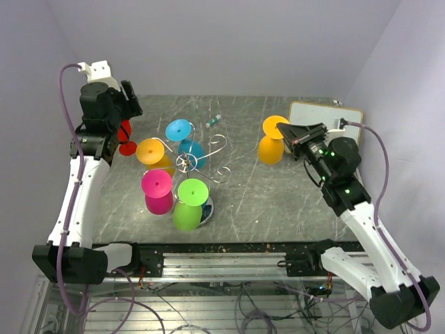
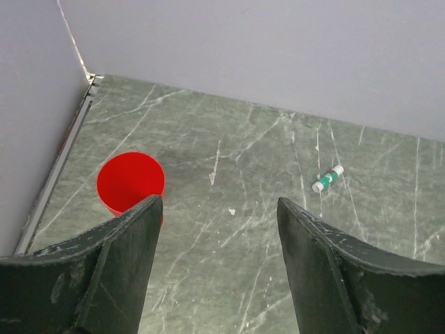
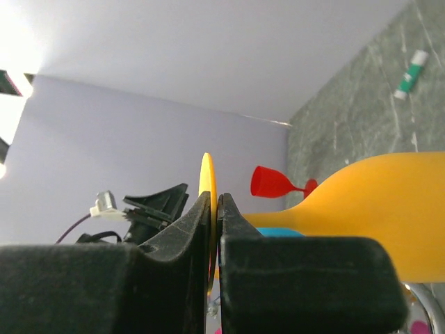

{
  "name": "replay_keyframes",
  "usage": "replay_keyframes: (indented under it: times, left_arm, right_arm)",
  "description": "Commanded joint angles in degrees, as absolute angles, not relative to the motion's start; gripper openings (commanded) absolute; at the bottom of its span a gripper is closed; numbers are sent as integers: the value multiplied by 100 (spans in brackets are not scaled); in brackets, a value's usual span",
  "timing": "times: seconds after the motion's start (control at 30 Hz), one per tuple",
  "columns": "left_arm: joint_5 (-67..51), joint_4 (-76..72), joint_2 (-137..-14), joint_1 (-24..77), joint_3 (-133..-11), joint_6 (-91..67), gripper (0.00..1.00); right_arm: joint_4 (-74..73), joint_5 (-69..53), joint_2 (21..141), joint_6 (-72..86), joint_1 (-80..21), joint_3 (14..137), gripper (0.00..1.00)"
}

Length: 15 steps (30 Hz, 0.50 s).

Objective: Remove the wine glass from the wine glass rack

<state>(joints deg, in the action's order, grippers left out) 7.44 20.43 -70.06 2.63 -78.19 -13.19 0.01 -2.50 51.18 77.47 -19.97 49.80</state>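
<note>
Overhead, wine glass rack (image 1: 186, 163): middle of the desk (image 1: 278, 202), a little toward its left edge. Blue glass (image 1: 182, 132), yellow glass (image 1: 151, 152), pink glass (image 1: 158, 184) and green glass (image 1: 190, 193) hang from it bowl-down, feet uppermost at the curled arms. The arms facing the right edge look bare.
Overhead, orange wine glass (image 1: 270, 149): off the rack, well apart from it toward the right edge, foot uppermost as the hung ones are.
Overhead, right gripper (image 1: 288, 132): clenched on that glass's foot, a thin part that offers a pinch.
Overhead, left gripper (image 1: 132, 99): near the far left corner, just beside the red wine glass (image 1: 126, 138).
Left wrist, left gripper (image 2: 219, 209): released, nothing between the jaws, so this arm carries no load.
Left wrist, red wine glass (image 2: 131, 179): on the desk by the left edge, partly behind one finger; a small marker (image 2: 328, 178) lies apart.
Right wrist, right gripper (image 3: 214, 205): jaws tight on the orange foot disc, seen edge-on.
Right wrist, orange wine glass (image 3: 375, 202): bowl projects sideways from the grip. I cannot tell whether it touches the desk.
</note>
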Motion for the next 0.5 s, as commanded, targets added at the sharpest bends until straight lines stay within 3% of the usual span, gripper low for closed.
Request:
replay_keyframes:
  times: [0.0, 0.3, 0.47]
  left_arm:
    - [1386, 2258, -6629, 460, -8212, -1031, 79]
    - [-689, 3136, -6089, 461, -9949, -2577, 82]
    - [-2987, 1545, -5953, 461, -9447, -4557, 82]
  right_arm:
    - [362, -207, 4529, 7104, -1969, 5006, 0]
    - [51, 304, 3582, 6671, -1969, 4949, 0]
    - [157, -50, 3295, 6870, -1969, 4914, 0]
